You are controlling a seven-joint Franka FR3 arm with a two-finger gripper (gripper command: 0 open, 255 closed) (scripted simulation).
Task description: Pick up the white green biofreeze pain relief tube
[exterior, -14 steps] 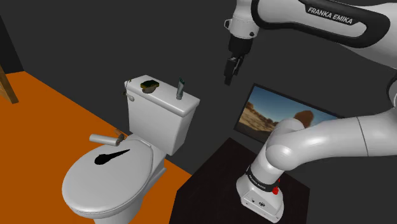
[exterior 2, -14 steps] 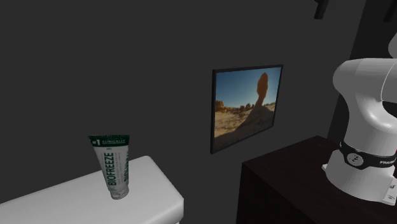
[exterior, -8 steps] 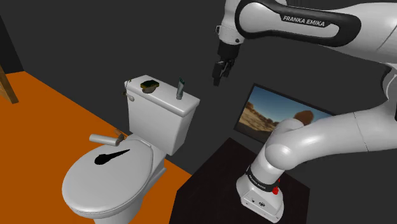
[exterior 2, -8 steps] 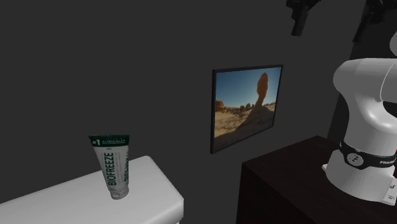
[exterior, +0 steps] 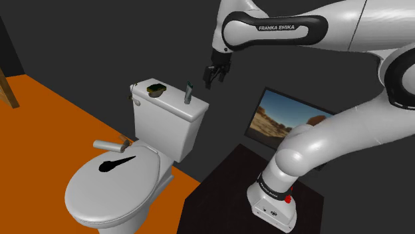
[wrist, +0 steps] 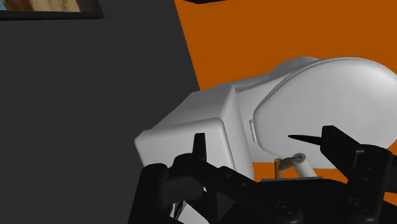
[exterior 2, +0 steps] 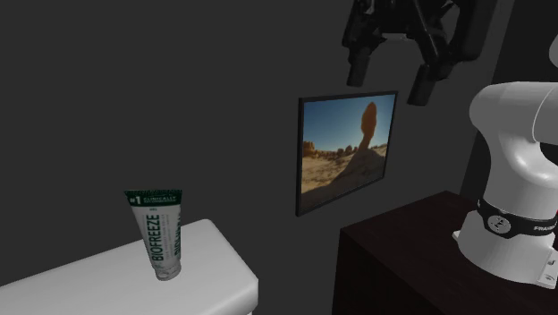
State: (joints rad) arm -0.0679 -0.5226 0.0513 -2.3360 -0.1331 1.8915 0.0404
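The upright tube (exterior 2: 159, 234), likely light and squashy, is being judged best gripped across its stiffer lower body. The gripper (exterior 2: 390, 82) is being held with fingers spread, empty.

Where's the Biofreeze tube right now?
In the shoulder view, the Biofreeze tube stands upright on the toilet tank lid, near its right end, with the open hand above and to its right.

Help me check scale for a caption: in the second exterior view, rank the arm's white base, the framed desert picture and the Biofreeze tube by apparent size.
1. Arm's white base, though cropped and probably nearer the camera.
2. Framed desert picture.
3. Biofreeze tube, clearly smallest.
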